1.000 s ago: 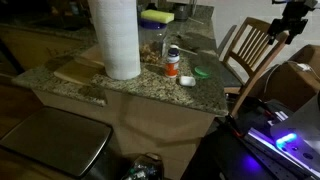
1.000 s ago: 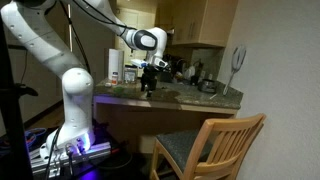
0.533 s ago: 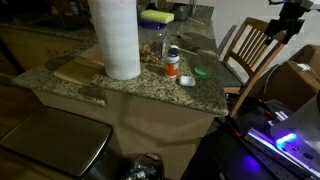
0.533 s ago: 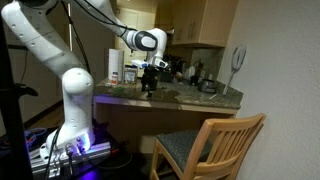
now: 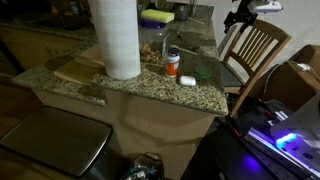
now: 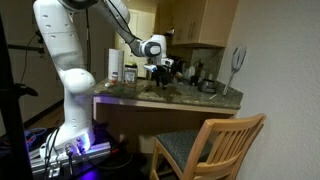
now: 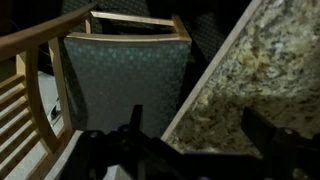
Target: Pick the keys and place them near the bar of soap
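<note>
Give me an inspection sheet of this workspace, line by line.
Surface: speckled granite counter, partly occupied.
Job's things: bar of soap beside the pill bottle; keys not made out.
Clutter: paper towel roll, yellow-green sponge.
Grippers: gripper open, empty, by the counter edge.
Cables: some at the robot's base and near the chair.
Surroundings: wooden chair next to the counter.

Paper towel roll (image 5: 116, 40) cut off at top, gripper (image 7: 190, 142) dark, blurred

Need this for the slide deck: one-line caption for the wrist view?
Open, empty hand at the edge of the granite counter, with a wooden chair and its cushioned seat below.
</note>
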### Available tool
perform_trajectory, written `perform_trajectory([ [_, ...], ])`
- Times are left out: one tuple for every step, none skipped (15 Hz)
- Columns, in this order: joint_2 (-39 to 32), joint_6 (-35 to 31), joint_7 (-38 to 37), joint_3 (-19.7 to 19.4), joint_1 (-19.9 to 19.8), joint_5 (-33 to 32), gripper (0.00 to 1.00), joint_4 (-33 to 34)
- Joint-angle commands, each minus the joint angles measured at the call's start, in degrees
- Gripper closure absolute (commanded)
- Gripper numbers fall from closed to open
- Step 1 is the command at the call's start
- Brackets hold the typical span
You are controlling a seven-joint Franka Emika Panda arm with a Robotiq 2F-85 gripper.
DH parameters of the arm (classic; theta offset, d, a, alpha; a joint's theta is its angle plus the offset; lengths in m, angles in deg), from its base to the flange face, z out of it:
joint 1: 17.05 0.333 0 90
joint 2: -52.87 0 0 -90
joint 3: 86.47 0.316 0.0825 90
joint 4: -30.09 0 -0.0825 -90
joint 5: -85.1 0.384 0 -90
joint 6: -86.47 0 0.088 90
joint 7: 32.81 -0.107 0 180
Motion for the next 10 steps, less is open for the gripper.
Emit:
perform_trajectory([
  [-1.44, 0.73, 1.3, 0.07, 0.51, 1.89, 0.0, 1.95],
  [-2.44, 1.47, 2.78, -0.11, 1.08, 3.48, 0.0, 3.46],
  [-2.89, 2.07, 3.44, -0.17, 1.32, 4.05, 0.0, 4.34],
  [-3.03, 2.39, 3.68, -0.19, 1.36, 4.26, 0.0, 4.71],
  [-3.03, 2.47, 3.78, -0.24, 1.36, 4.34, 0.0, 4.79],
  [-3.03, 2.49, 3.82, -0.27, 1.35, 4.34, 0.0, 4.79],
  [-3.85, -0.7, 2.85, 0.69, 1.99, 3.97, 0.0, 4.34],
  [-4.27, -2.89, 2.24, 1.29, 2.64, 4.86, 0.0, 4.33],
  [-4.24, -5.18, 1.05, 2.07, 3.54, 6.17, 0.0, 4.5],
  [-3.73, -7.08, 1.33, 2.31, 4.61, 8.73, 0.0, 4.5],
])
